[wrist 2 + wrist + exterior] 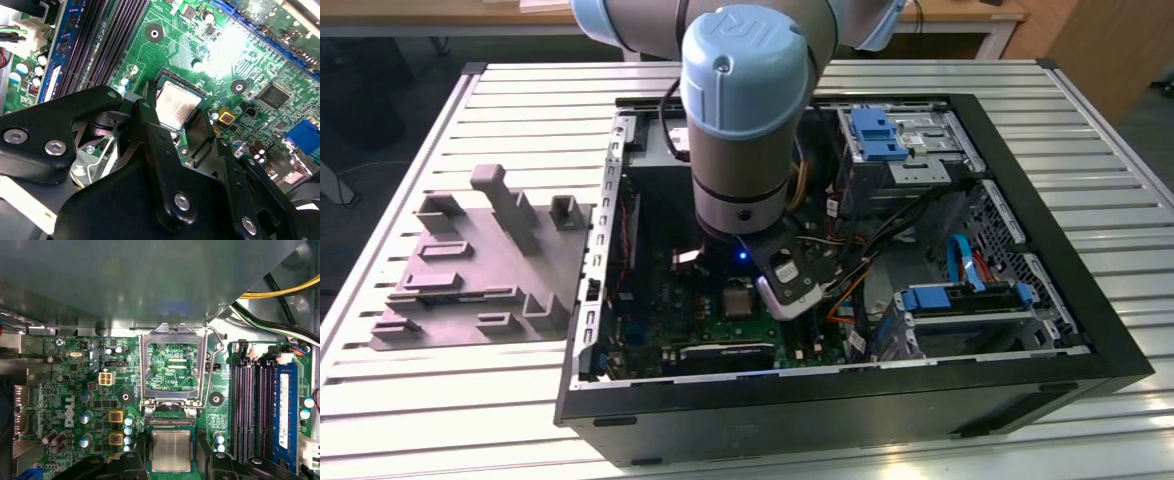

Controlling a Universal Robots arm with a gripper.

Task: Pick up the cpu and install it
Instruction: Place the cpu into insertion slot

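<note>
- The cpu [171,451] lies level at the socket of the motherboard [70,385], inside the open computer case [854,415] on the table [440,400]. Whether it is fully seated or just above the socket cannot be told.
- The gripper [175,107] stands directly over the cpu, with its jaws flanking two opposite edges. Whether the jaws clamp the chip or stand slightly clear of it cannot be told.
- The load plate [172,365] is swung open beside the socket, leaving the socket uncovered.
- Handling, as judged: the chip is light, thin and stiff. Its metal top looks smooth and probably slippery. The underside and the socket contacts are likely fragile, so only light force is suitable.
- Grasp location, as judged: the two opposite side edges. Avoid the corners and the underside.
- Orientation: the silvery top faces up. The outline is square, so there is no long axis. Its edges run parallel to the socket frame and to the memory slots [250,410].
</note>
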